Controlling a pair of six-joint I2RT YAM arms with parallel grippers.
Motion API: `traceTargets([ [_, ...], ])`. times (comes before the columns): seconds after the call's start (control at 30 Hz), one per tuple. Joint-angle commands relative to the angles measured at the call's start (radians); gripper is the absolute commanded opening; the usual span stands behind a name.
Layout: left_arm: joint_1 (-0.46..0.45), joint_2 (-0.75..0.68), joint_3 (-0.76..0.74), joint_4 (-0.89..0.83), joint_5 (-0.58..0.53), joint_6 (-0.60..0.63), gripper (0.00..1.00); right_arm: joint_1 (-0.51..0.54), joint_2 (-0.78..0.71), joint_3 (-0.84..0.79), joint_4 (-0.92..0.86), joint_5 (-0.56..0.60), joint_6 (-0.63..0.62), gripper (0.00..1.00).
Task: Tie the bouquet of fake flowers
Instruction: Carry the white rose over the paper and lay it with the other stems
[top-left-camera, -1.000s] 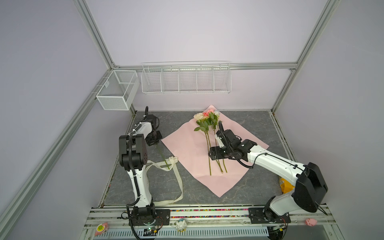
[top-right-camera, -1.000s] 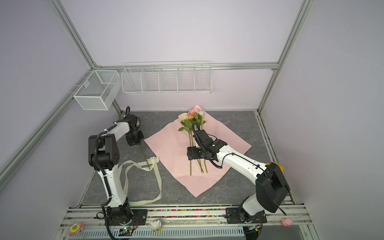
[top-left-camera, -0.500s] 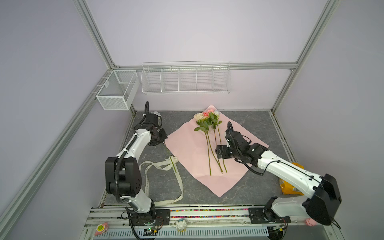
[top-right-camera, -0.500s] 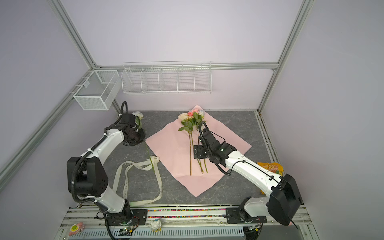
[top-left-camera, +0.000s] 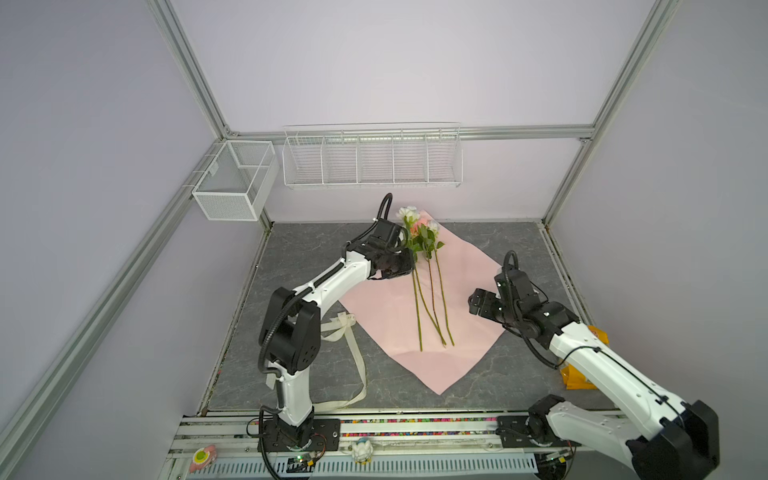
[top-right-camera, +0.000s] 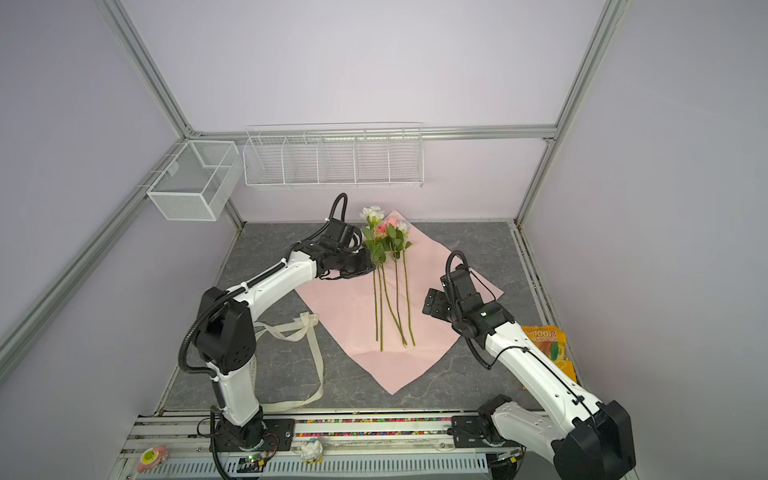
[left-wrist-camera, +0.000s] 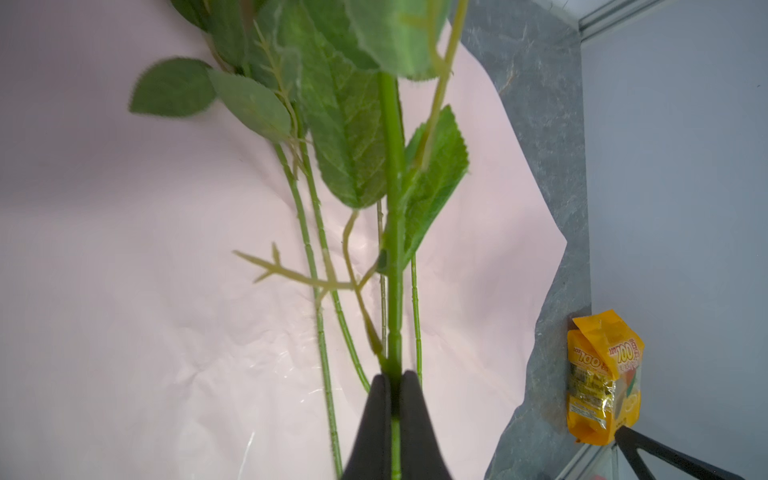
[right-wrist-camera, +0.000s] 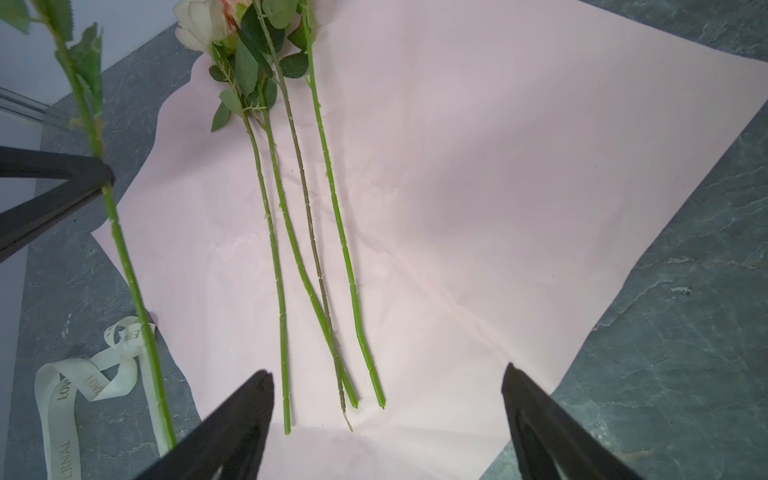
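Observe the left gripper (left-wrist-camera: 396, 381): its fingers are clamped on one rose stem (left-wrist-camera: 394, 208), lifted beside the others. The rest of the bouquet of fake flowers (right-wrist-camera: 338, 216), four roses, lies untied on the pink wrapping paper (right-wrist-camera: 498, 166). The right gripper (right-wrist-camera: 386, 371) hovers near the stem ends, spread wide and holding nothing. The cream ribbon (right-wrist-camera: 62, 374) lies beside the paper.

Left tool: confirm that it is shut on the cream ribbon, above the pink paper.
Not right. The left tool is shut on a green flower stem, not the cream ribbon, above the pink paper. The left wrist view shows the stem pinched between its fingers.
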Motion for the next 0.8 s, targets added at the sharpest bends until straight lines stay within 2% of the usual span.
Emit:
traceTargets([
  [0.0, -0.028, 0.076, 0.077, -0.020, 0.014, -0.058, 0.00, -0.007, -0.014, -0.014, -0.029, -0.024, 0.009, 0.89],
  [0.53, -0.038, 0.276, 0.125, 0.029, -0.039, -0.098, 0.01, -0.009, 0.073, 0.006, -0.028, -0.084, -0.007, 0.89],
  [0.63, -0.040, 0.321, 0.173, -0.015, -0.013, -0.067, 0.02, -0.009, 0.085, 0.006, -0.024, -0.095, -0.006, 0.89],
  [0.77, -0.041, 0.325, 0.232, -0.127, -0.082, -0.014, 0.07, -0.009, 0.071, -0.011, 0.007, -0.121, -0.015, 0.89],
])
